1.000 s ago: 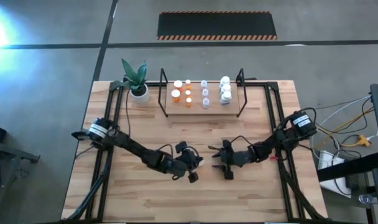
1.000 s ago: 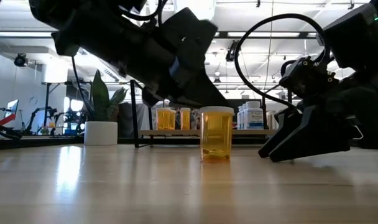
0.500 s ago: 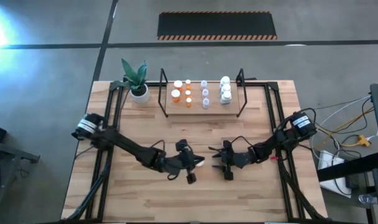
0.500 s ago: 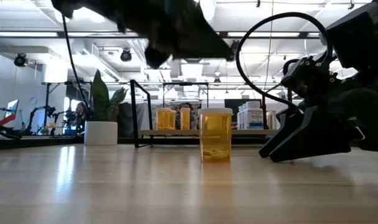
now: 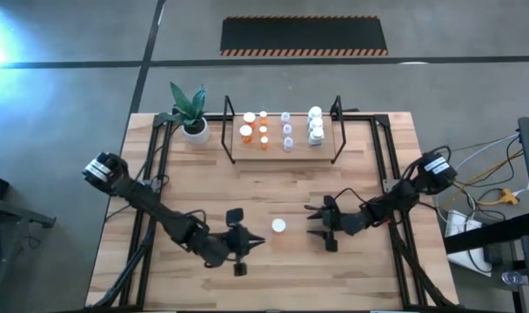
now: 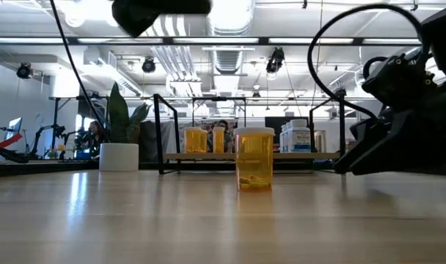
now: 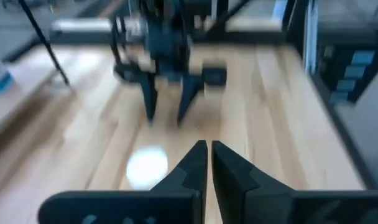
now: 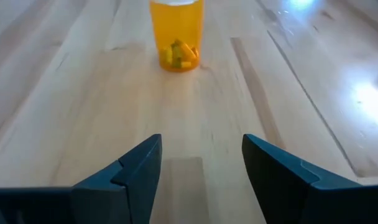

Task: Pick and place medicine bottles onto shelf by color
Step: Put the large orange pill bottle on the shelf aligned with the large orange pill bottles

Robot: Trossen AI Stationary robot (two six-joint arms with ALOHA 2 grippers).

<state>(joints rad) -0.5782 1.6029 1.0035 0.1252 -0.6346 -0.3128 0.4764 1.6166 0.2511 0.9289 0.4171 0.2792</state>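
Note:
An orange medicine bottle point(image 5: 279, 226) with a white cap stands upright on its base on the table, between my two grippers; it also shows in the low view point(image 6: 254, 161) and the right wrist view point(image 8: 176, 34). My left gripper point(image 5: 258, 243) is shut and empty, raised above the table to the bottle's near left, its fingers point(image 7: 209, 149) pointing toward the bottle's white cap point(image 7: 147, 167). My right gripper point(image 5: 311, 221) is open and empty, low on the bottle's right, facing it point(image 8: 201, 140). The shelf point(image 5: 282, 149) at the far middle carries orange, pale and white bottles.
A white plant pot point(image 5: 195, 130) with a green plant stands left of the shelf. The shelf's black wire frame point(image 5: 337, 130) rises at its ends. Bare wooden tabletop point(image 5: 273, 187) lies between the shelf and the grippers.
My left gripper has risen from over the orange bottle and drawn back toward the table's near left, leaving the bottle uncovered. My right gripper has drawn back a little toward the table's right edge. The bottle stands where it stood.

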